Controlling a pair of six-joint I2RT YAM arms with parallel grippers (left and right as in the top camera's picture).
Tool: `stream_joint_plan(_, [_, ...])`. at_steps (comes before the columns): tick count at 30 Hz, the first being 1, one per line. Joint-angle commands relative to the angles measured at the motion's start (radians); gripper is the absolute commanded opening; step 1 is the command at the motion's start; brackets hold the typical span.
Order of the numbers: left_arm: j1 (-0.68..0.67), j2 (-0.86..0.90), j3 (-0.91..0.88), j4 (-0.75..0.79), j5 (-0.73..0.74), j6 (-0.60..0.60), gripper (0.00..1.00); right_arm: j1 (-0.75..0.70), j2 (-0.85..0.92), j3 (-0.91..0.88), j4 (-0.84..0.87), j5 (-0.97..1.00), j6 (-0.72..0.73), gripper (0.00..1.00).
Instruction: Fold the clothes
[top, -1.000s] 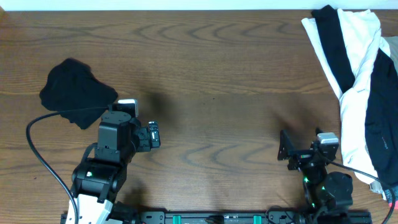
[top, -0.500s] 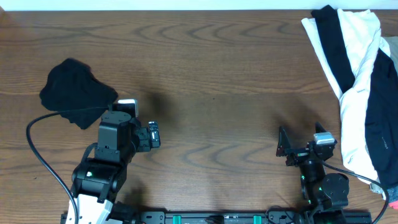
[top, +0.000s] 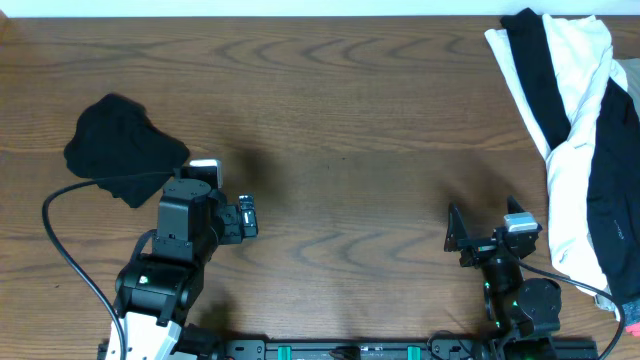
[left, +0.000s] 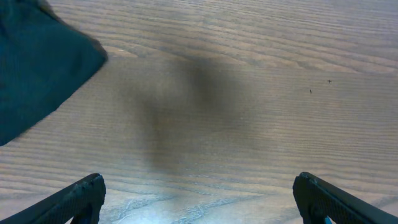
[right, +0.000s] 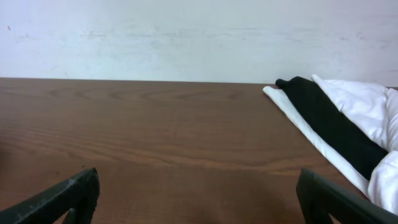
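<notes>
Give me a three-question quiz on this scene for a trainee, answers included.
1. True or false: the left end effector is gripping the crumpled black garment.
2. The pile of black and white clothes lies: A) on the right side of the table; B) at its centre; C) touching the black garment.
3. Fill in: the right end effector is ___ (open or shut).
Key: 1 false; 2 A; 3 open.

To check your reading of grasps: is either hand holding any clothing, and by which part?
Nothing is held. The left hand and right hand are open and empty; the black garment and the black-and-white pile lie clear of both.
</notes>
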Motion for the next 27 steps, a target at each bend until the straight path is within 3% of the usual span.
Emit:
stream_joint_plan(1, [0.003, -0.001, 0.0, 0.0, -0.011, -0.001, 0.98, -0.012, -0.006, -0.005, 0.001, -0.004, -0.012, 0.99])
stream_joint_plan(14, [0.003, -0.01, 0.0, 0.0, -0.011, -0.001, 0.98, -0.012, -0.006, -0.005, 0.002, -0.004, -0.012, 0.99])
stream_joint_plan(20, [0.049, -0.114, -0.001, -0.001, -0.011, -0.001, 0.98, -0.012, -0.006, -0.005, 0.002, -0.004, -0.012, 0.99])
stream_joint_plan(27, [0.14, -0.279, -0.035, -0.111, -0.016, 0.056, 0.98, -0.012, -0.006, -0.005, 0.001, -0.004, -0.012, 0.99])
